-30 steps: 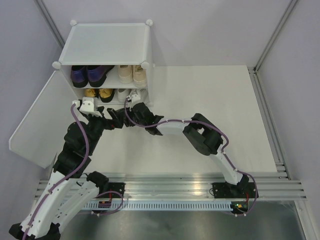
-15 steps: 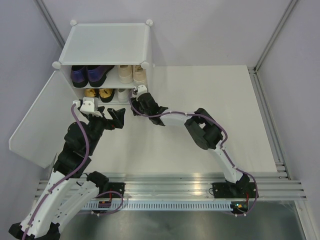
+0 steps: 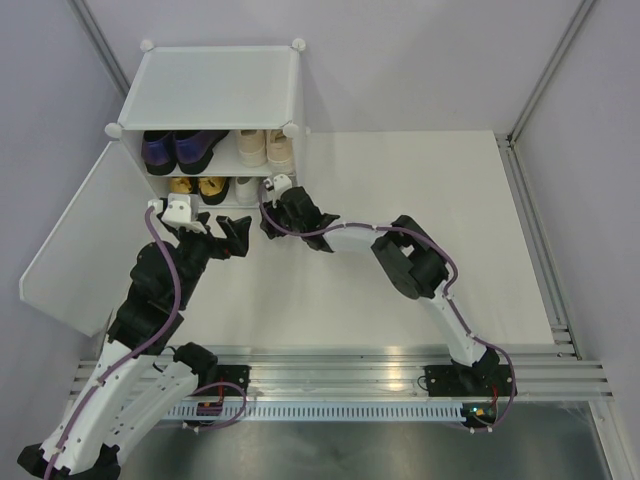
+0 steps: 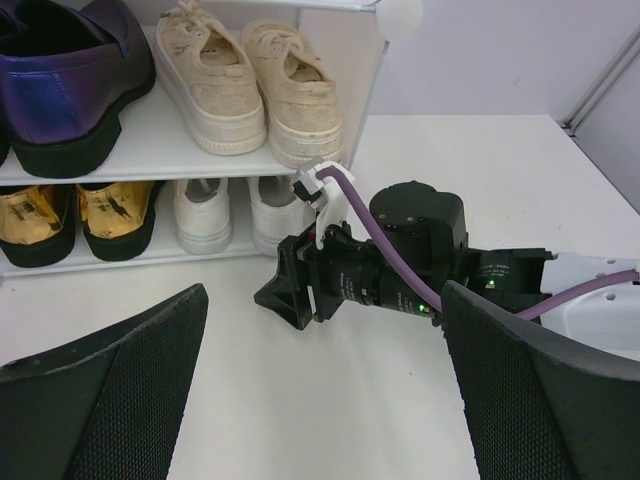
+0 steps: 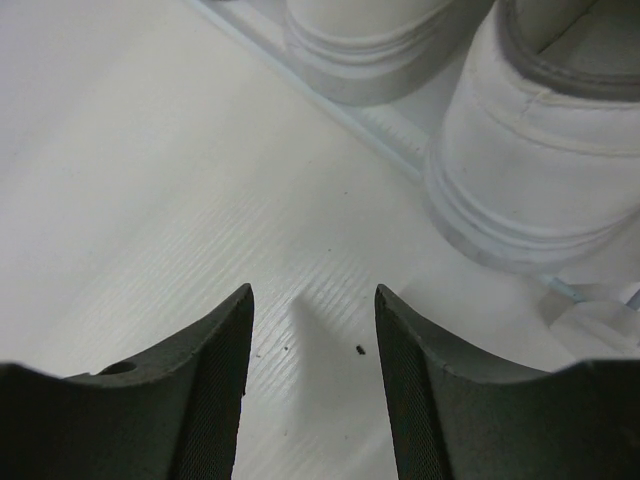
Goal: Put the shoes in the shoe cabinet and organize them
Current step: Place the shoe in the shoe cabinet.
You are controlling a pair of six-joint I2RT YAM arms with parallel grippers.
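White table is carrying the cabinet: loafers, beige sneakers sitting above; gold heels, white sneakers below. Just before the white sneakers, the right gripper is hovering spread and empty; the left gripper is gaping nearby. At left, the door is hanging open.

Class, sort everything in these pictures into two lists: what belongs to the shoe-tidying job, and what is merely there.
Belongs to the job: purple loafers, beige sneakers, gold heels, white sneakers, shoe cabinet, its open door.

Merely there: table, metal rail at the near edge, purple cables on the arms.
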